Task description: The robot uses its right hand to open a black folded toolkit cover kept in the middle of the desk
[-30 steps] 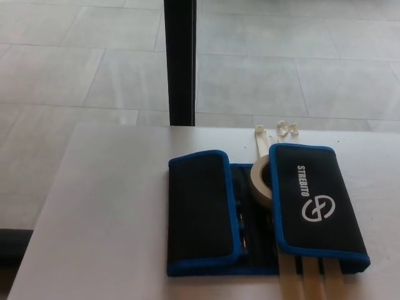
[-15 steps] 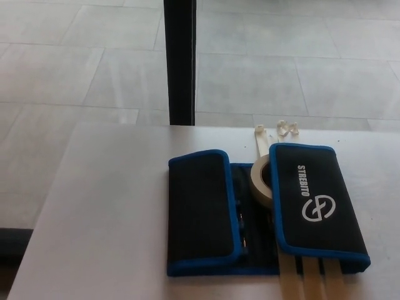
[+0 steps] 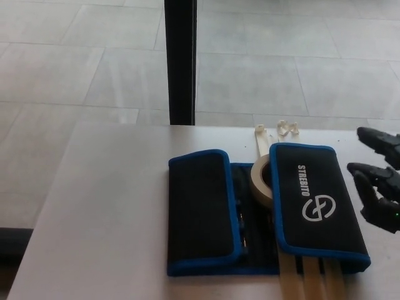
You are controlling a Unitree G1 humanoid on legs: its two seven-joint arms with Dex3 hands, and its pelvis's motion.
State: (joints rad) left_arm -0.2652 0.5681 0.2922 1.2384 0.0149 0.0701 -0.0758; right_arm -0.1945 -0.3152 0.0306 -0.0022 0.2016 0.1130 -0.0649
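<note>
The black toolkit cover (image 3: 262, 209) with blue trim lies in the middle of the white desk (image 3: 106, 206). Its left flap (image 3: 201, 209) and its right flap (image 3: 315, 203), which bears a white logo, are both folded inward, leaving a narrow gap between them. A roll of beige tape (image 3: 261, 181) rests in that gap, partly under the right flap. My right hand (image 3: 379, 178) comes in at the right edge, fingers apart, just right of the right flap and not touching it. The left hand does not show.
Beige tape strips (image 3: 310, 281) stick out from under the cover at the front and at the back (image 3: 259, 140). A small crumpled tape scrap (image 3: 286, 127) lies behind the cover. A black post (image 3: 181, 62) stands beyond the desk's far edge on the tiled floor.
My right hand has come into view from the right edge, beside the right flap. The cover and tape have not moved.
</note>
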